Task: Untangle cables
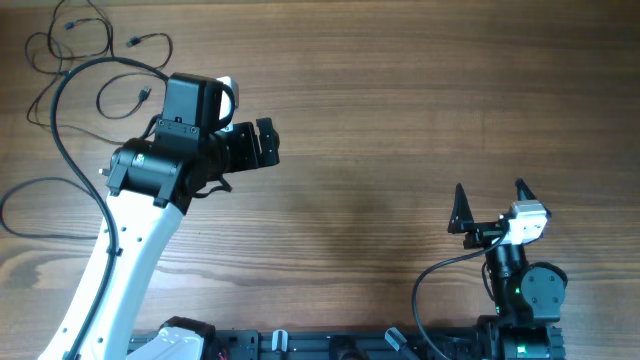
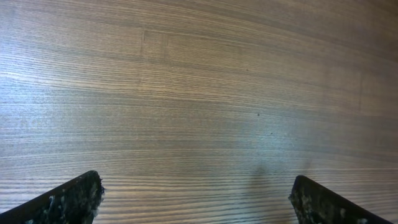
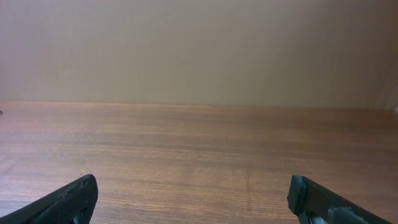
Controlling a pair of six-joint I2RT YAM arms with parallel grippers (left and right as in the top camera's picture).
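The cables [image 1: 134, 41] lay in the far left corner of the table [image 1: 400, 100], thin black strands in loose loops with small plug ends showing. Several loops crossed one another, though the overhead view was too small to tell whether they were knotted or only overlapping. Neither wrist view showed them. The thicker arm cord [image 1: 62, 140] curved through the same corner, just beside the thin strands.

The left gripper [image 1: 268, 143] hung to the right of the cables and nearer, pointing away from them, its jaws spread wide over bare wood with nothing between them. The right gripper [image 1: 490, 200] sat well apart at the near right, also spread wide and empty.

By my reading, no strand was in hand, and both arms were standing still. The next move would call for the left arm to turn towards the far left corner and pick a single loop clear of the arm cord.
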